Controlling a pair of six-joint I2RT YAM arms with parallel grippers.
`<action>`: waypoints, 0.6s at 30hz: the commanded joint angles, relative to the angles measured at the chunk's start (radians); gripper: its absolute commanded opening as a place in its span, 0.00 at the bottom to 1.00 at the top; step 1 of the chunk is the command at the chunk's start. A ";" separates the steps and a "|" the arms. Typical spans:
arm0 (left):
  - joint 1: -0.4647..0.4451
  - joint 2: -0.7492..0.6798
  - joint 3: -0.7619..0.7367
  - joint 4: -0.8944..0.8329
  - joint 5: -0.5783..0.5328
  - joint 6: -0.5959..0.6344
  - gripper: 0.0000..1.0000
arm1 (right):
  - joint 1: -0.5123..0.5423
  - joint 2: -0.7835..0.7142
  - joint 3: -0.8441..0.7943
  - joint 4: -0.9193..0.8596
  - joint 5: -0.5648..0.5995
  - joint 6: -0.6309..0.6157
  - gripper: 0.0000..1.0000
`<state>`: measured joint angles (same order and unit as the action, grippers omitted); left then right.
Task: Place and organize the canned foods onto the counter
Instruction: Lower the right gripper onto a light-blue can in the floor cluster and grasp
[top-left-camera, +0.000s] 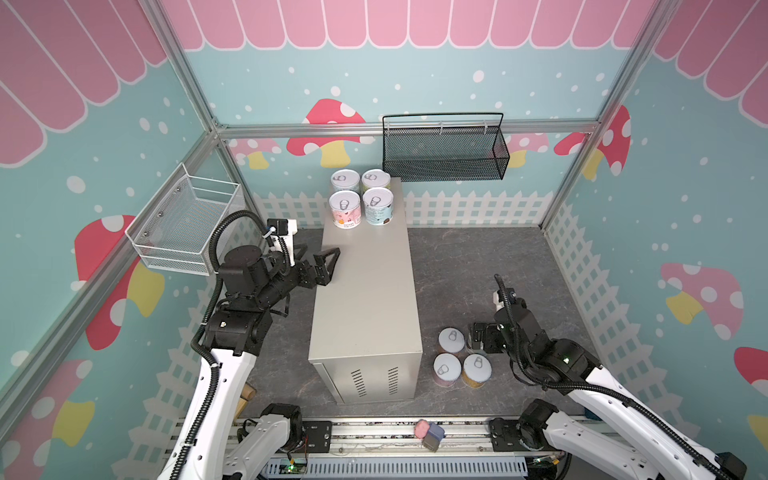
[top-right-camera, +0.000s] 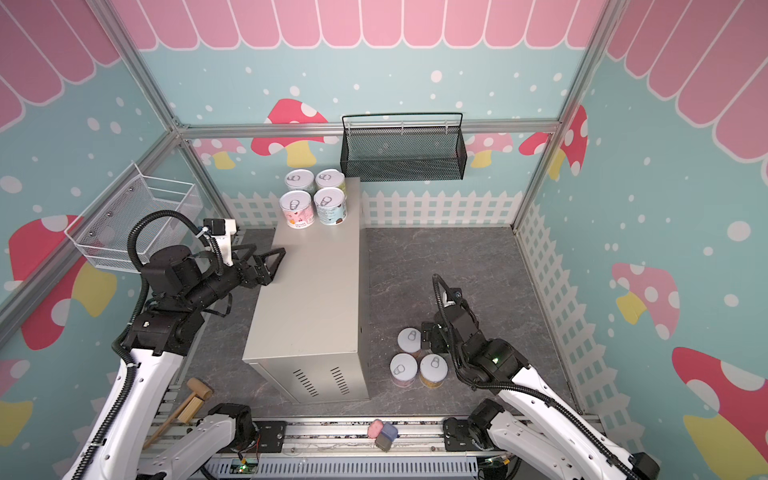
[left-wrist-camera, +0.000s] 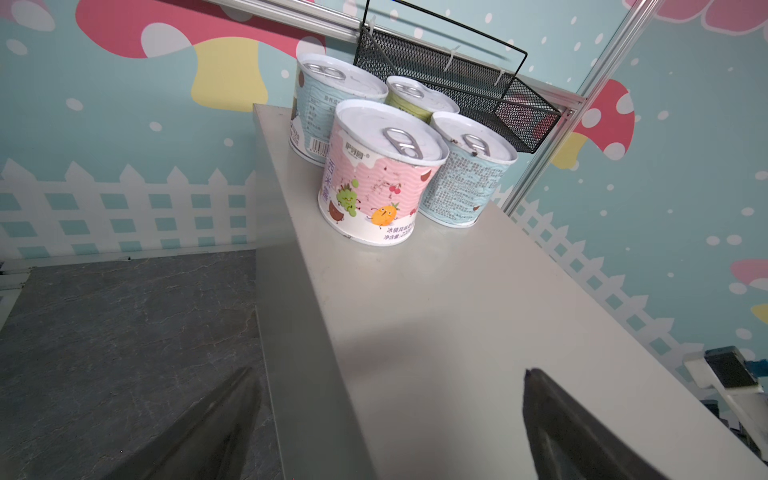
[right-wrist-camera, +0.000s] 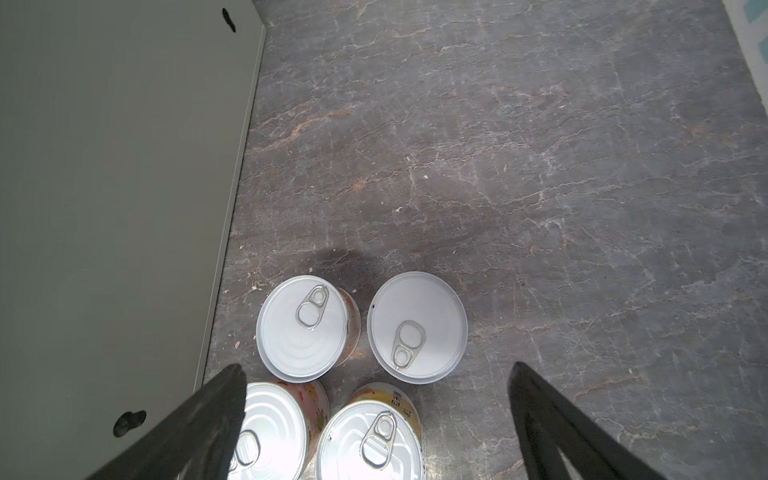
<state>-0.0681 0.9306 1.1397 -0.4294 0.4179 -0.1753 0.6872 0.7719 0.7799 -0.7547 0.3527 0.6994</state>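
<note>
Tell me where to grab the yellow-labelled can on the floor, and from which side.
Best to grip the yellow-labelled can across its round side wall, just below the lid rim, coming straight down with the open right gripper. It stands upright, lid up, with neighbouring cans close on its counter side and far side.

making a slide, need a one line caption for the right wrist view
Jaws open, the right gripper hovers over four upright cans on the dark floor beside the counter.

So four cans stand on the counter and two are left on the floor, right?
Not two: the right wrist view shows four floor cans beside the counter, under the open right gripper. Four counter cans do stand on top.
</note>
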 joint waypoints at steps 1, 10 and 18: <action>-0.005 -0.027 -0.015 -0.010 -0.016 0.022 0.99 | -0.002 0.022 -0.038 0.036 0.058 0.085 1.00; -0.006 -0.044 -0.039 0.003 -0.013 0.019 0.99 | -0.025 0.129 -0.113 0.086 0.065 0.150 0.99; -0.005 -0.054 -0.050 0.010 -0.009 0.020 0.99 | -0.083 0.142 -0.201 0.170 0.017 0.142 0.99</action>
<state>-0.0681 0.8951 1.1034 -0.4286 0.4114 -0.1749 0.6189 0.9089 0.6029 -0.6350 0.3855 0.8207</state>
